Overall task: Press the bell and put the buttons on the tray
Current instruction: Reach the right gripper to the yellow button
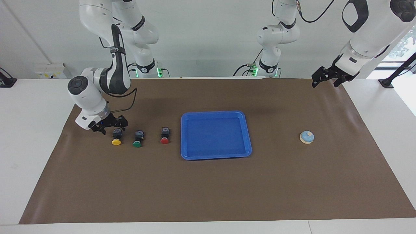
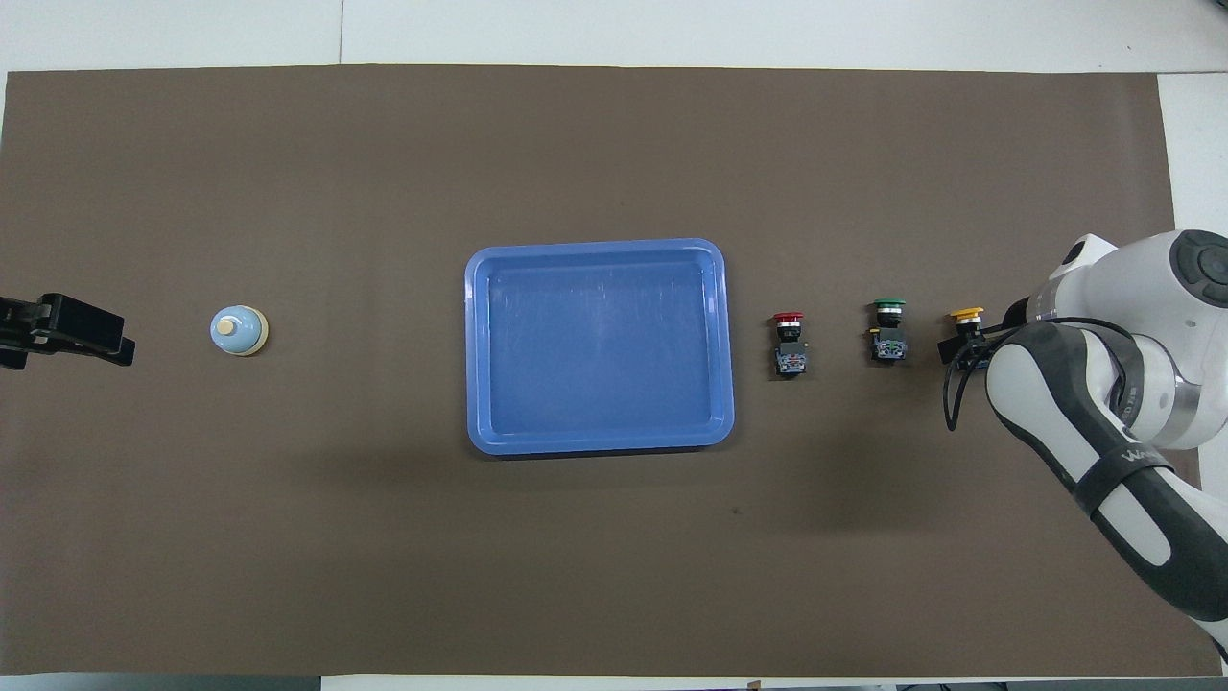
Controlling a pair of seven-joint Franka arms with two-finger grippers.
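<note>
The blue tray [image 1: 214,135] lies empty mid-mat, also in the overhead view [image 2: 600,345]. Three buttons lie in a row toward the right arm's end: red [image 1: 165,136] [image 2: 790,344] closest to the tray, then green [image 1: 137,139] [image 2: 888,331], then yellow [image 1: 116,136] [image 2: 965,321]. My right gripper [image 1: 110,127] is open and low, just robot-side of the yellow button's black body; I cannot tell whether it touches. In the overhead view the arm hides it. The bell [image 1: 306,137] [image 2: 238,330] stands toward the left arm's end. My left gripper [image 1: 325,81] [image 2: 67,331] waits open, raised over the mat's left end.
A brown mat [image 1: 208,188] covers the white table [image 1: 32,146]. The right arm's elbow [image 2: 1103,422] hangs over the mat's end beside the yellow button. My two arms' bases [image 1: 268,66] stand at the table's robot-side edge.
</note>
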